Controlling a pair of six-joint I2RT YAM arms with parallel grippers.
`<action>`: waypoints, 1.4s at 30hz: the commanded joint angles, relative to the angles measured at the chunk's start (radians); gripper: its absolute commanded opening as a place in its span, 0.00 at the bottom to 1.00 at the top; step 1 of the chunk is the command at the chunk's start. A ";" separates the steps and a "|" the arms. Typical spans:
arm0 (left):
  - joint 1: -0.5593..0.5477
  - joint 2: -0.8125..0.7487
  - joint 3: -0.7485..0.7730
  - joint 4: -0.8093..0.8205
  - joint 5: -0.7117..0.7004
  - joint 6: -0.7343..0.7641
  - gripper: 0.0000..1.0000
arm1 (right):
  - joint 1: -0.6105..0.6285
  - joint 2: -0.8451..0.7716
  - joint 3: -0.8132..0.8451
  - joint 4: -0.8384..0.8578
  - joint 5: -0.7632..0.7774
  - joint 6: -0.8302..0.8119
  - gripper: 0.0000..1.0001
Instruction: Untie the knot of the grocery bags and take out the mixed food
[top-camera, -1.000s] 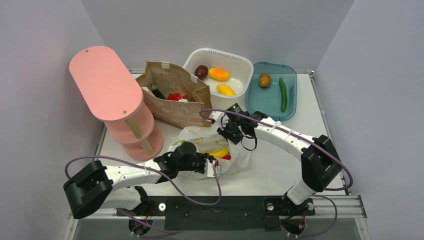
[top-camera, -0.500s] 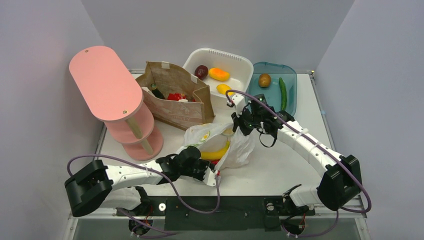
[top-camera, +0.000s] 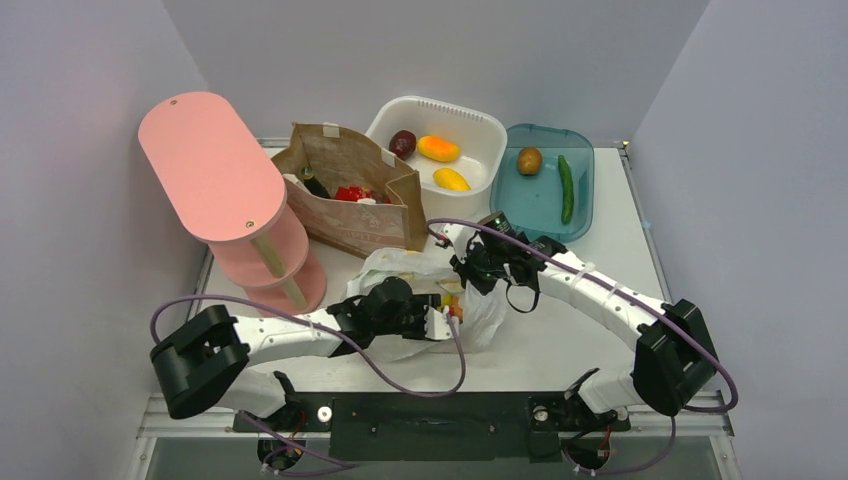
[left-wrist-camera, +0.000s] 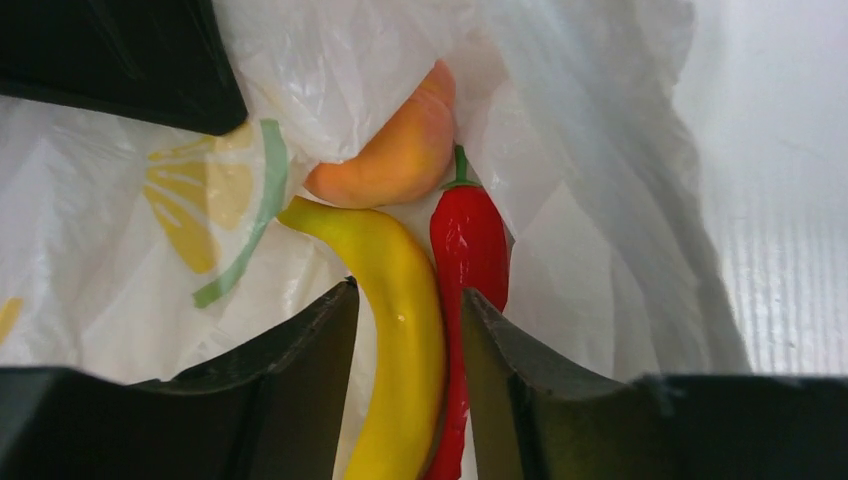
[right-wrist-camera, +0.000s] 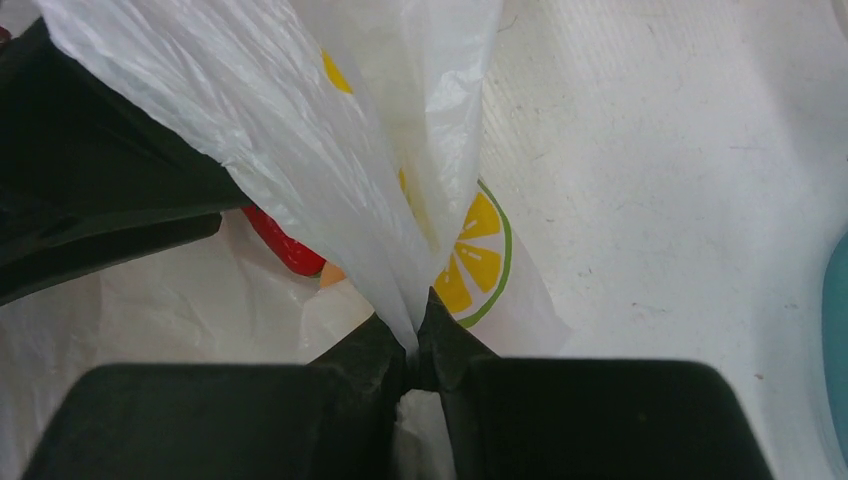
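A white grocery bag (top-camera: 392, 268) printed with lemon slices lies crumpled in the middle of the surface (top-camera: 560, 330), just in front of a brown paper bag (top-camera: 350, 200). Its knot appears to be undone, since the mouth gapes open. The right claw (right-wrist-camera: 415, 345) has its jaws pressed together on a gathered fold of the bag's thin plastic and holds that side up like a tent. The left claw (left-wrist-camera: 405, 300) reaches into the opening with its jaws apart, one on each side of a yellow banana (left-wrist-camera: 385, 250). A red pepper (left-wrist-camera: 470, 245) lies against the banana by the right-hand jaw. A peach-coloured fruit (left-wrist-camera: 400, 160) sits deeper in, touching both. Whether the jaws press on the banana cannot be told. A cucumber (top-camera: 566, 188) lies in a teal tray (top-camera: 535, 210) at the far right, well apart from the bag. The step in hand looks like taking the food out. The next move probably calls for closing on the banana alone, clear of pepper and plastic, then drawing it out while the right claw holds the mouth open.
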 joint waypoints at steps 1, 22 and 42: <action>-0.001 0.110 0.069 0.052 -0.070 0.035 0.42 | -0.011 0.003 -0.015 0.038 0.040 -0.020 0.00; 0.009 0.103 0.147 -0.253 0.060 0.075 0.00 | -0.138 -0.021 0.002 -0.025 0.007 -0.053 0.00; 0.075 -0.003 0.157 -0.149 0.138 0.034 0.35 | -0.140 -0.012 0.017 -0.027 -0.037 -0.025 0.00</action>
